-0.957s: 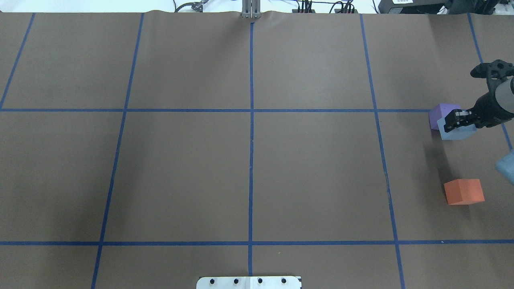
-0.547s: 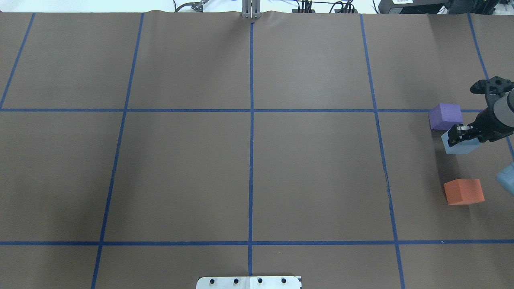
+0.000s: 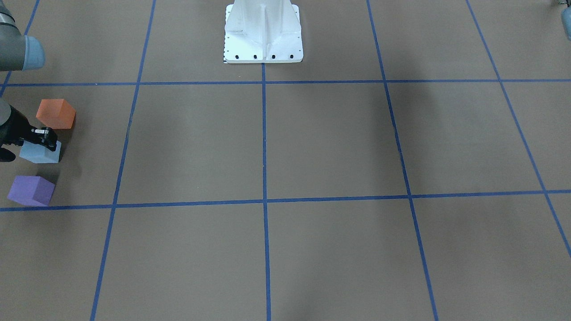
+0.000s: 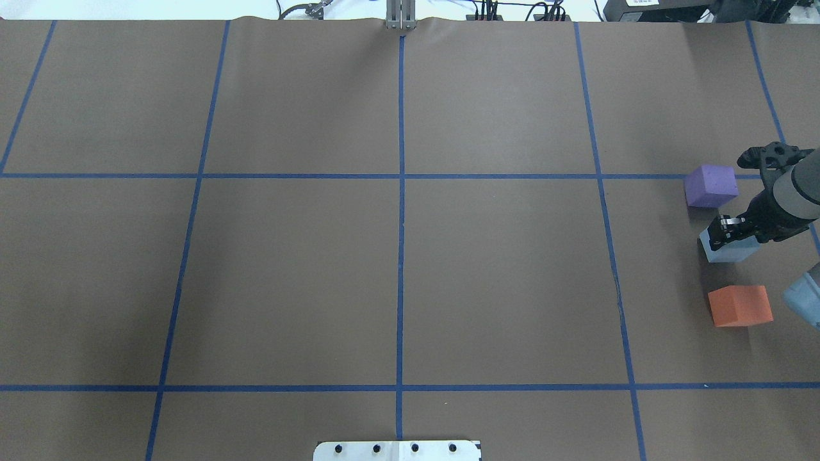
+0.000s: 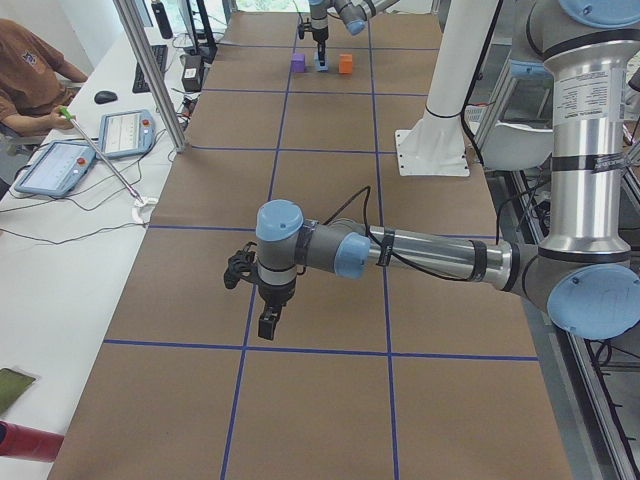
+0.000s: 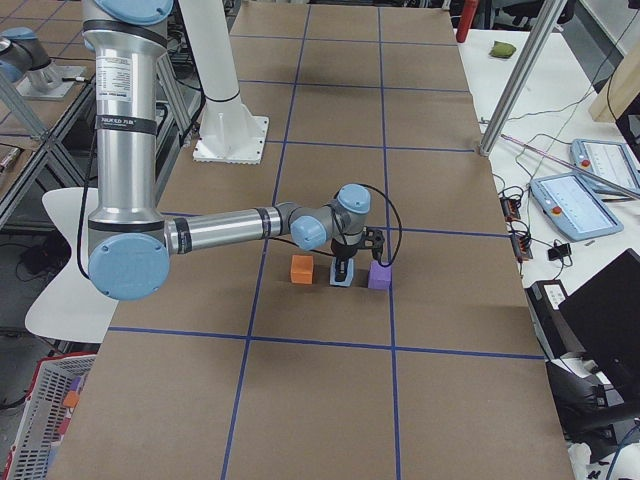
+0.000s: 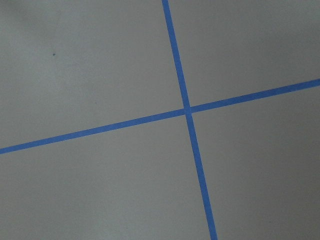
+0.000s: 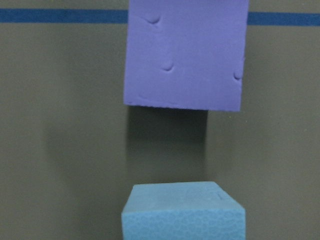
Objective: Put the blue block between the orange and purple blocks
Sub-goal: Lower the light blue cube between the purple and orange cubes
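Observation:
My right gripper is shut on the light blue block at the table's right edge. The block sits in the gap between the purple block and the orange block, low at the table; I cannot tell whether it touches. In the front-facing view the gripper holds the blue block between orange and purple. The right wrist view shows the blue block below the purple one. My left gripper hangs over the table; I cannot tell whether it is open or shut.
The robot's white base plate stands at the middle of the near table edge. Blue tape lines divide the brown table. A person sits at a side desk with tablets.
My right gripper has carried the blue block from right beside the purple block toward the robot, into the gap before the orange block. The purple and orange blocks have not moved.

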Motion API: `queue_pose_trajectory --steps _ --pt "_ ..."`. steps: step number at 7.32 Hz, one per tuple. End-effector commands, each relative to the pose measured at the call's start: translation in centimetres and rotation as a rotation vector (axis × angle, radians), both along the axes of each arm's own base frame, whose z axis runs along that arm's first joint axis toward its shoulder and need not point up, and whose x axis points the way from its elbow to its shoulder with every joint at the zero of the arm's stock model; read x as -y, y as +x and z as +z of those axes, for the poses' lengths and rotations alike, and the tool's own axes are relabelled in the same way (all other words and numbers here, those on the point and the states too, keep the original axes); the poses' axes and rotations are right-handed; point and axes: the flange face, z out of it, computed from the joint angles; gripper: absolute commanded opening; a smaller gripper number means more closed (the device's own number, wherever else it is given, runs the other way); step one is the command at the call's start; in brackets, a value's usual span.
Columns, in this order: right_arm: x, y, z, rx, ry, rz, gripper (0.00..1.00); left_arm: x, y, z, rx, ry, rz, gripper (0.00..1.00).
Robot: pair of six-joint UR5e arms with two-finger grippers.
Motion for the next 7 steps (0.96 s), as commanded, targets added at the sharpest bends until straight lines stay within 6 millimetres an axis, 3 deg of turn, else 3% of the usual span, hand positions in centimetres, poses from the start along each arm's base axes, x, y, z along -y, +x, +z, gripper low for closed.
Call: queue_pose_trajectory --steps 1,3,4,5,6,7 --pt "-0.2 -0.1 0.4 -0.002 -0.01 -0.003 0.54 0.0 0.0 0.1 0.0 -0.002 0.0 1.0" --pt "-0.2 -0.2 0.3 0.002 -0.015 0.002 0.93 0.0 0.0 0.5 0.0 -0.009 0.002 1.0" --pt "-0.2 -0.2 0.0 0.008 -0.015 0.002 0.99 0.1 0.0 0.5 0.0 -0.007 0.002 1.0" --pt "-0.2 -0.2 -0.4 0.012 -0.009 0.001 0.99 0.1 0.0 0.5 0.0 -0.007 0.002 1.0" --pt "-0.1 0.1 -1.9 0.03 0.017 0.007 1.0 0.3 0.1 0.5 0.001 -0.008 0.0 1.0" --pt "-0.3 2.6 -3.3 0.046 0.034 0.044 1.0 0.3 0.1 0.6 0.002 -0.008 0.004 1.0"
